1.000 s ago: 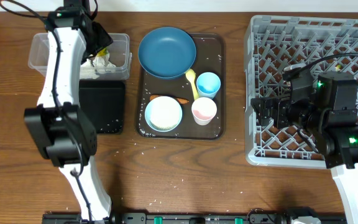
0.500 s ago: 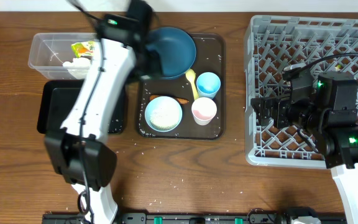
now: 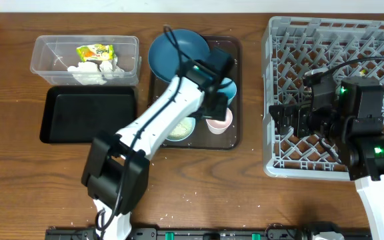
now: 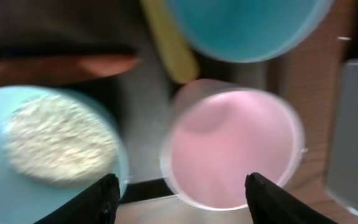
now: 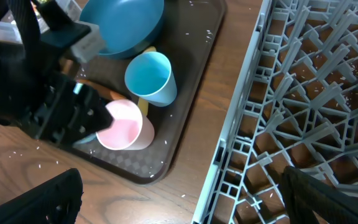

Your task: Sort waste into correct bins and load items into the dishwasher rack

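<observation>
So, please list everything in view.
Square plastic rack: one, grey, right.
Rectangular plastic tub: one, clear, left.
Crumpled tissue: one, white, in tub.
Printed wrapper: one, yellow-green, in tub.
Shallow bin: one, black, beside tub.
Serving tray: one, brown, centre.
Round plate: one, blue, tray.
Cups: two, light blue cup, pink cup, tray.
Bowl with rice: one, light blue, tray.
Plastic spoon: one, yellow, tray.
Carrot: one, orange, tray.
Left fingers: open, above pink cup.
Right fingers: open, above rack.

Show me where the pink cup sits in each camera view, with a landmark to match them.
Overhead: pink cup on the brown tray's right side, partly hidden.
Left wrist: pink cup centre-right, seen from above.
Right wrist: pink cup left of centre.
Landmark: the light blue cup beside it in all three.
</observation>
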`<state>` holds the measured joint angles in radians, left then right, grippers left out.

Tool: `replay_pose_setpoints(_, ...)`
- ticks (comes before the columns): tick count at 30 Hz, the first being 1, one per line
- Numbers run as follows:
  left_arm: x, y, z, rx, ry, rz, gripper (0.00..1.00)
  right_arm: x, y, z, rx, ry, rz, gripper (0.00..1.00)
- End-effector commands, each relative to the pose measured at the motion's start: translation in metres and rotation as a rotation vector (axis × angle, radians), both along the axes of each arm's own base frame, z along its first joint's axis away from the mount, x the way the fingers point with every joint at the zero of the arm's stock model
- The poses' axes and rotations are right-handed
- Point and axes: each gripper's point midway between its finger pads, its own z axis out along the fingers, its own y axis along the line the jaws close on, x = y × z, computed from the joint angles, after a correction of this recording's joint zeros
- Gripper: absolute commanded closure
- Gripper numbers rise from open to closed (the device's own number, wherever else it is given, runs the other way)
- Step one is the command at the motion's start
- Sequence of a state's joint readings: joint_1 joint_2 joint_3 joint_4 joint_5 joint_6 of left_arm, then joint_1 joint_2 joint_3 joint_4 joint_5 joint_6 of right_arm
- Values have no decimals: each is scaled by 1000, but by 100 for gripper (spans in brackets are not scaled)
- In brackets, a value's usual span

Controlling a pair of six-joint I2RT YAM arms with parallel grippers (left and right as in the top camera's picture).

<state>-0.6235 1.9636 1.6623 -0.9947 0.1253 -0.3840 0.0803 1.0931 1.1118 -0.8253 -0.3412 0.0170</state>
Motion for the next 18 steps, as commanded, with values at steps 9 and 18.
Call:
replay_pose_setpoints(9, 2, 5, -41, 48, 54, -5, 37, 2, -2, 7, 0, -19, 1, 1)
replay_pose_setpoints(18, 5, 6, -39, 38, 51, 13, 94, 2, -2, 7, 0, -18, 1, 1)
